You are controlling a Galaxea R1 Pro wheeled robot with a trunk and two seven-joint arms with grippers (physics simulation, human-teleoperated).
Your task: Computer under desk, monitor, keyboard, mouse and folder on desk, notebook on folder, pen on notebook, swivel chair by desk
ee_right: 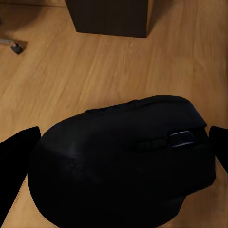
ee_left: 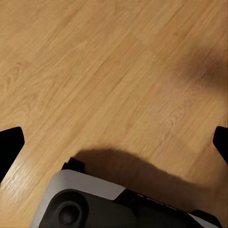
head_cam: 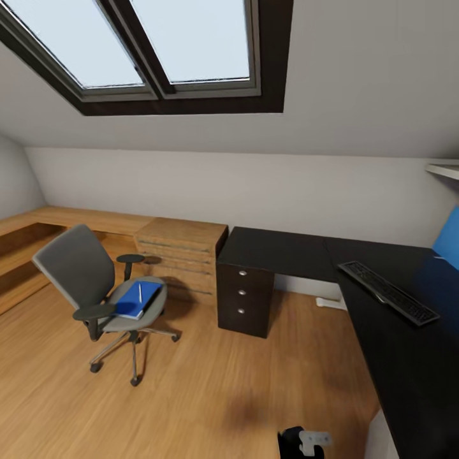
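A black mouse sits between the fingers of my right gripper, which is shut on it above the wood floor. My left gripper hangs open over bare floor, nothing between its fingers. In the head view the grey swivel chair stands at the left, away from the desk, with a blue folder or notebook and a thin white pen on its seat. The black L-shaped desk carries the black keyboard. The monitor's blue screen shows at the right edge.
The desk's black drawer unit stands beside a wooden drawer chest and a low wooden bench along the wall. A white foot of the desk's frame rests on the floor under the desk. My base shows below the left gripper.
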